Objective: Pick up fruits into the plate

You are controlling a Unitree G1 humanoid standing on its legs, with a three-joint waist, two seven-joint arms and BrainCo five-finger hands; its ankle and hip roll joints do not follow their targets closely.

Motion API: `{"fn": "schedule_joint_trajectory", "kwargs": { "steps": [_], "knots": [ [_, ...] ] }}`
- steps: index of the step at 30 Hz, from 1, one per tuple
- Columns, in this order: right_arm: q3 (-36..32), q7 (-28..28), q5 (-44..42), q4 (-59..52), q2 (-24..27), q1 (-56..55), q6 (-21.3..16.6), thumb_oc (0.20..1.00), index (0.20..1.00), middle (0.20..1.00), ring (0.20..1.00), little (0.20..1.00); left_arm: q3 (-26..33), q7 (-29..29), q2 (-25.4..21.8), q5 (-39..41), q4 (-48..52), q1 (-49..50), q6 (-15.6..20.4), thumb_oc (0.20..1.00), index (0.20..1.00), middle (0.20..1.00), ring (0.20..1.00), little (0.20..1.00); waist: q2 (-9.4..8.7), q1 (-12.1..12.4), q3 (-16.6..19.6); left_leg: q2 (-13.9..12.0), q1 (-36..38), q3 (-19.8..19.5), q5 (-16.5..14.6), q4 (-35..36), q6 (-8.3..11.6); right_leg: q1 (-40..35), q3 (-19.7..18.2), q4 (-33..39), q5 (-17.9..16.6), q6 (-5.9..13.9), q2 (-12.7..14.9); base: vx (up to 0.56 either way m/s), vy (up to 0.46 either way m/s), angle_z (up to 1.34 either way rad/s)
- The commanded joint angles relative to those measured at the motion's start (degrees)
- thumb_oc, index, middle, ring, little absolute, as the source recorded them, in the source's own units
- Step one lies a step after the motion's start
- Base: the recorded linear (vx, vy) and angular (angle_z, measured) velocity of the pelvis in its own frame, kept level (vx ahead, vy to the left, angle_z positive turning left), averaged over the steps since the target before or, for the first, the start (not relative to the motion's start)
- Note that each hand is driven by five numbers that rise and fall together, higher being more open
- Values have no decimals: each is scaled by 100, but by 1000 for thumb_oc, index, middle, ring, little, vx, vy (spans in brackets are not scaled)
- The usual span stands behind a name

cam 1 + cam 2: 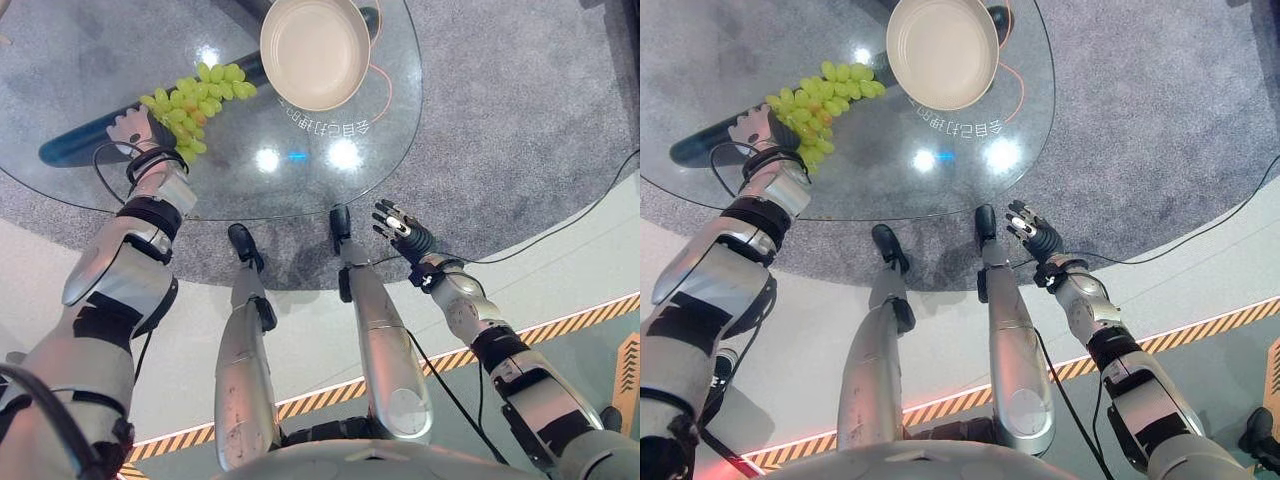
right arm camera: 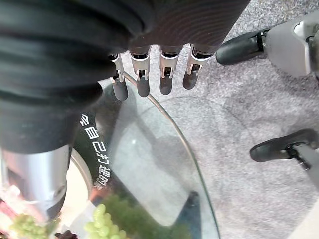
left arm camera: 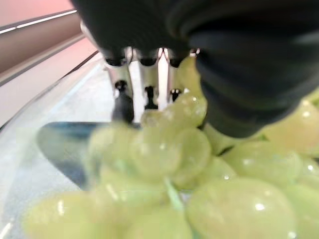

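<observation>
A bunch of green grapes (image 1: 197, 98) lies on the round glass table (image 1: 300, 185), just left of a cream plate (image 1: 315, 50) that holds nothing. My left hand (image 1: 131, 127) is at the bunch's near left end. In the left wrist view the grapes (image 3: 189, 149) crowd between its fingers (image 3: 123, 94) and its thumb, which close on them. My right hand (image 1: 400, 228) is held higher than the table top, off its near edge, over the carpet. Its fingers (image 2: 143, 79) are straight and hold nothing.
The table's dark base (image 1: 80, 140) shows through the glass to the left of the grapes. Grey carpet (image 1: 520, 120) surrounds the table. A yellow-and-black striped line (image 1: 570, 318) crosses the pale floor near me.
</observation>
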State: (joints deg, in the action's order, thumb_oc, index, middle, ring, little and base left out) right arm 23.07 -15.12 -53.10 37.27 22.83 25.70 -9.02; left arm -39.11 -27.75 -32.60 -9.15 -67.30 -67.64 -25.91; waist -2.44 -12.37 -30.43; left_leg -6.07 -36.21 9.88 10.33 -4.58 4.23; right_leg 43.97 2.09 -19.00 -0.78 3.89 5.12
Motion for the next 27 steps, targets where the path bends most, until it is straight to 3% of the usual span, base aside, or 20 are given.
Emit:
{"fn": "schedule_joint_trajectory", "kwargs": {
  "steps": [1, 10, 27],
  "knots": [
    [24, -75, -228, -318, -206, -151, -223, 1000, 1000, 1000, 1000, 1000, 1, -48, -119, -332, -321, -101, -117, 200, 200, 200, 200, 200, -228, 14, 64, 225, -158, -70, -506, -518, 67, -268, 234, 406, -137, -18, -549, 0, 0, 0],
    [38, -43, -243, -389, -217, -146, -217, 1000, 1000, 1000, 1000, 1000, -36, -52, -189, -312, -296, -191, 51, 200, 200, 200, 200, 200, -239, 20, 64, 217, -119, -62, -467, -409, 73, -281, 248, 486, -196, -6, -545, 0, 0, 0],
    [-235, -40, -60, -555, -175, -571, -416, 1000, 1000, 1000, 1000, 1000, 495, -381, -713, -9, 1474, 347, 1237, 200, 200, 200, 200, 200, 114, 227, 64, 249, 556, -133, -400, 59, 67, -906, 335, 760, -149, 26, -452, 0, 0, 0]
  ]
}}
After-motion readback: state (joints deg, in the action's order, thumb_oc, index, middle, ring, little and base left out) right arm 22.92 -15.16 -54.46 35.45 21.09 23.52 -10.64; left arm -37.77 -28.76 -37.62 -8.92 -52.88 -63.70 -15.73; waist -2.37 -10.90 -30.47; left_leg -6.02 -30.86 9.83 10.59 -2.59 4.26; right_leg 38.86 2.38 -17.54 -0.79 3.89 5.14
